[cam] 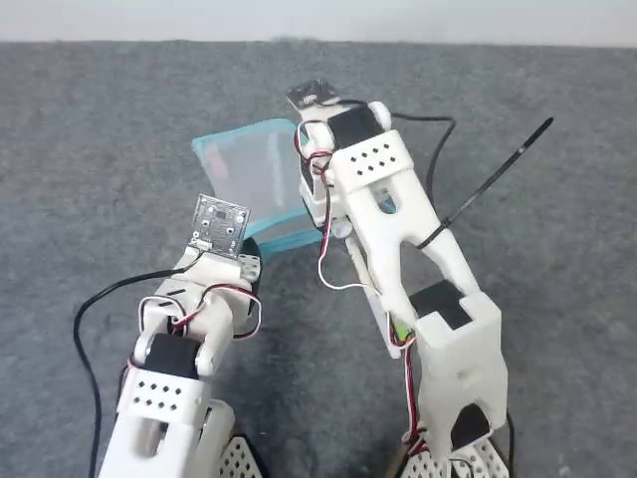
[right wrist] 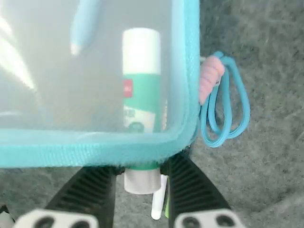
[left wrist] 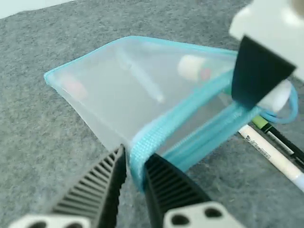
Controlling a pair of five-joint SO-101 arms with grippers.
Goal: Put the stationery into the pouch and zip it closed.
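The pouch (left wrist: 109,99) lies on the grey felt (cam: 100,149) at mid-table, between the two arms, with its mouth toward them. It is a translucent film bag with a teal woven zip edge (left wrist: 161,128). Inside are a glue stick (right wrist: 141,85), a pale blue pen-like item and a pink item too blurred to identify. Pens (left wrist: 268,149) lie on the felt just beside the mouth, outside the pouch. A blue cord loop (right wrist: 228,114) with a pink bead hangs at one end of the zip edge; it is probably the zip pull.

Left gripper (left wrist: 135,157): jaws together on the corner of the zip edge, at the end away from the loop.

Right gripper (right wrist: 141,170): at the mouth, jaws nearly closed. The glue stick's white end sits between them.

Handling (judged):
- The pouch looks light and limp. The film will likely buckle or slide under a push, so one corner needs anchoring.
- Grip the woven edge, not the film. It is thicker and rougher and gives the ribbed pads purchase.
- The pens look thin, smooth and liable to roll. Take each across the barrel near mid-length.
- To close, take the bead or the loop close to the zip. Pull along the zip line while the opposite corner is held.
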